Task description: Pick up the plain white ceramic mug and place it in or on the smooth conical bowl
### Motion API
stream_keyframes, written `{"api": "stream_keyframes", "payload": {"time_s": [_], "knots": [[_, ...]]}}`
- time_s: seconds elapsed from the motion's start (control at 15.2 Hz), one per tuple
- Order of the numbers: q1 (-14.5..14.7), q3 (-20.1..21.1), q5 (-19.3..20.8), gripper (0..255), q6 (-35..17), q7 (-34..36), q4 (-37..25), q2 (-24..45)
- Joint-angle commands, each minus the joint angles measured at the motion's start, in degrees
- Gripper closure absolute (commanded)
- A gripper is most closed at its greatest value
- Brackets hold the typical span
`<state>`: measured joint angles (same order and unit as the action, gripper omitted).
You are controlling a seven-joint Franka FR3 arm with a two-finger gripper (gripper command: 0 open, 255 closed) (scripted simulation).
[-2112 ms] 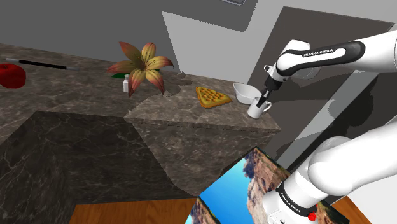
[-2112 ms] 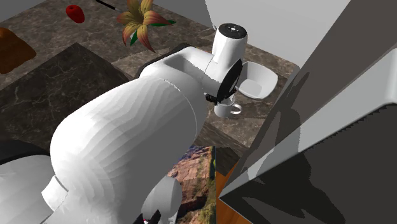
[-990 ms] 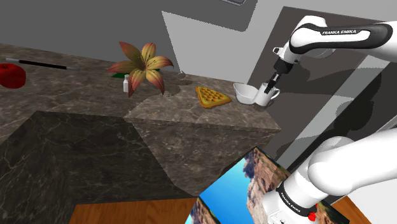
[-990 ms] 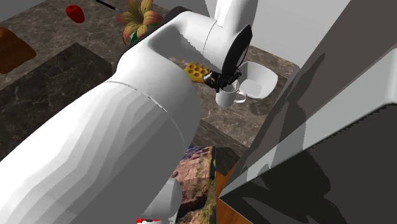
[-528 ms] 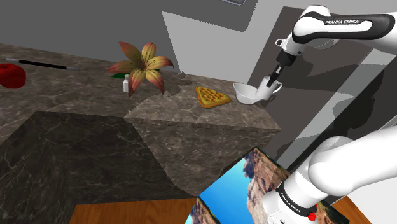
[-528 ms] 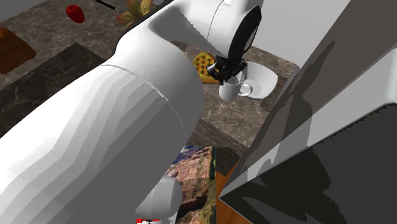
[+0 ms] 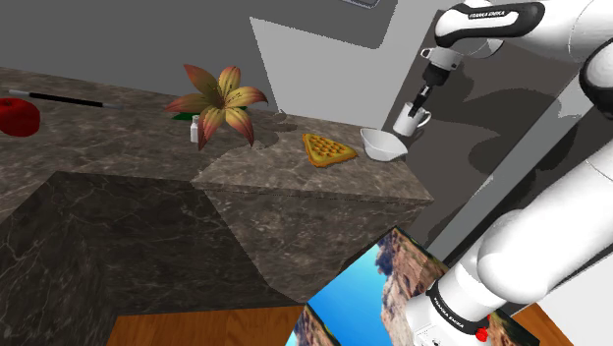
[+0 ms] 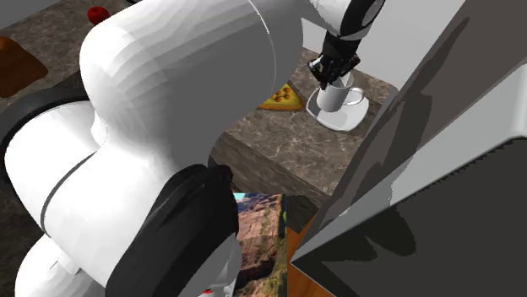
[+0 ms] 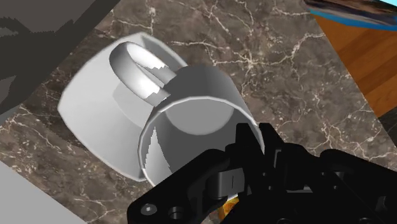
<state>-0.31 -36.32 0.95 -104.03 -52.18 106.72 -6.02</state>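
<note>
- Mug (image 7: 410,121) sits higher and a little further to the shoulder view's left than half a second ago, hanging over the white bowl (image 7: 381,145), clear of the marble counter (image 7: 295,187).
- Gripper (image 7: 417,106) clamps the mug's rim.
- Wrist view: bowl lies directly under mug, handle over its hollow.
- Waffle (image 7: 327,149) lies just left of bowl.
</note>
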Motion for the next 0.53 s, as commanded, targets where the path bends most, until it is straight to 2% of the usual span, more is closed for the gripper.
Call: {"api": "stream_keyframes", "payload": {"time_s": [0.0,0.2,0.46], "knots": [[-0.4,-1.6,-3.3,255,1.4,-3.0,-5.6,5.2],[-2.9,-3.4,-9.3,255,4.9,-7.5,-15.9,14.4],[-9.1,-3.4,-16.7,255,11.0,-11.7,-31.0,26.1]]}}
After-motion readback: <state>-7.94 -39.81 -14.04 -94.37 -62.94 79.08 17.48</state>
